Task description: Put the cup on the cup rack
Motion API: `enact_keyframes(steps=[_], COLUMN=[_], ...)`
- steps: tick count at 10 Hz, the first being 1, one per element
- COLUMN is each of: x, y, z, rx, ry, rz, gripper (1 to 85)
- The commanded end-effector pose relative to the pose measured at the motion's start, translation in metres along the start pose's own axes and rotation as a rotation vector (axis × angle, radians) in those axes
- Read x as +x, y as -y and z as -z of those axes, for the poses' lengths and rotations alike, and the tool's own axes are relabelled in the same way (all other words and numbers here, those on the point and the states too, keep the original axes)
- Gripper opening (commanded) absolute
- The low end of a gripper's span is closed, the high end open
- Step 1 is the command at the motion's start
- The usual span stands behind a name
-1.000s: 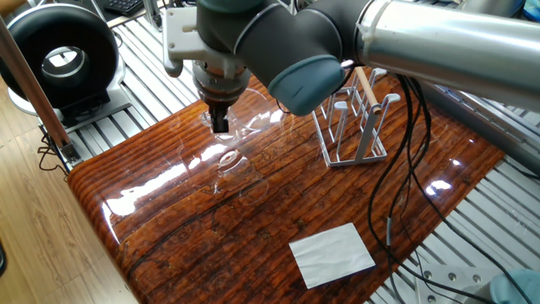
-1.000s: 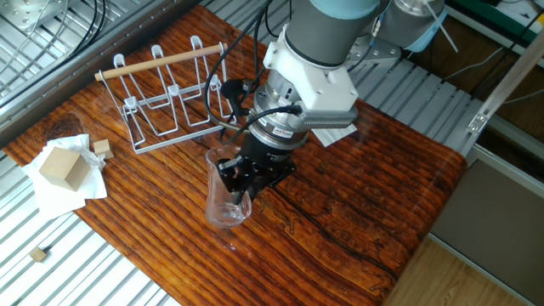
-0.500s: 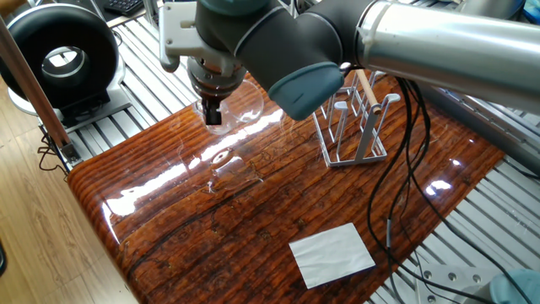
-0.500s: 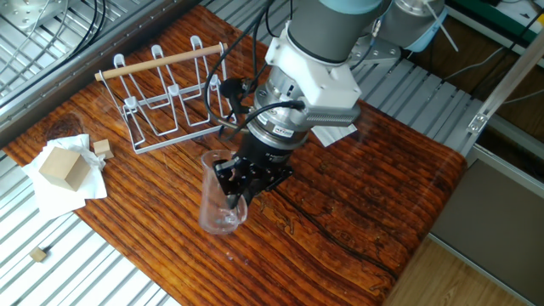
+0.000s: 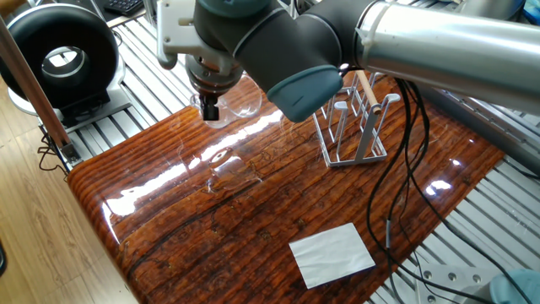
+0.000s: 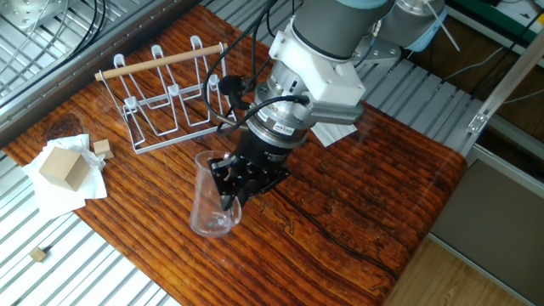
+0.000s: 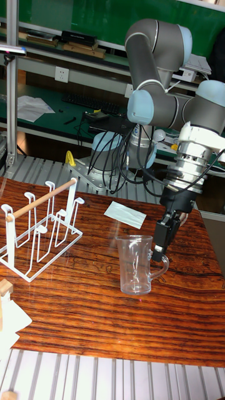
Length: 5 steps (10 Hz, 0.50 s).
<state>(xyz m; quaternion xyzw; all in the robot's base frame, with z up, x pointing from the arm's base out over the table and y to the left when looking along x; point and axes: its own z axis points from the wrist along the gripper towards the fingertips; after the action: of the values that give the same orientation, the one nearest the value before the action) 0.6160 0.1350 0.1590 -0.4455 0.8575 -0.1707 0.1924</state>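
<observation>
**Cup lifted off the table in the gripper**

Cup (image 7: 136,265) hangs upright in the air above the near part of the wooden table (image 7: 94,319), its thick base clear of the surface, as the tall fixed view shows best. The gripper (image 7: 160,244) is closed on the cup's handle, with one dark finger (image 7: 157,252) outside the glass wall on the side toward the arm. In the other fixed view the cup (image 6: 210,194) sits below and left of the gripper (image 6: 229,181), well in from the table's front edge.

Against the pictures from a second ago, the glass has risen and drifted: in the other fixed view it has moved left and toward the table edge, while in one fixed view the gripper (image 5: 209,107) and cup (image 5: 229,103) now stand higher, nearer the table's far corner. The grasp itself looks unchanged.

Farther back, the cup rack (image 7: 39,229) stands on the table well apart from the cup, its wooden rod handle across the top and its pegs bare; it has not moved. A white sheet of paper (image 7: 125,214) lies beyond the cup. In the other fixed view a small wooden block (image 6: 65,166) rests on white paper just beside the cup rack (image 6: 167,95).
</observation>
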Motion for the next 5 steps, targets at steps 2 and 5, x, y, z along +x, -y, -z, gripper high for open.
enact_keyframes(steps=[2, 5], x=[0.001, 0.019], y=[-0.002, -0.013], z=[0.0, -0.005], rx=[-0.012, -0.04], ry=[0.0, -0.041], rz=[-0.096, -0.124], gripper=[1.3, 1.3])
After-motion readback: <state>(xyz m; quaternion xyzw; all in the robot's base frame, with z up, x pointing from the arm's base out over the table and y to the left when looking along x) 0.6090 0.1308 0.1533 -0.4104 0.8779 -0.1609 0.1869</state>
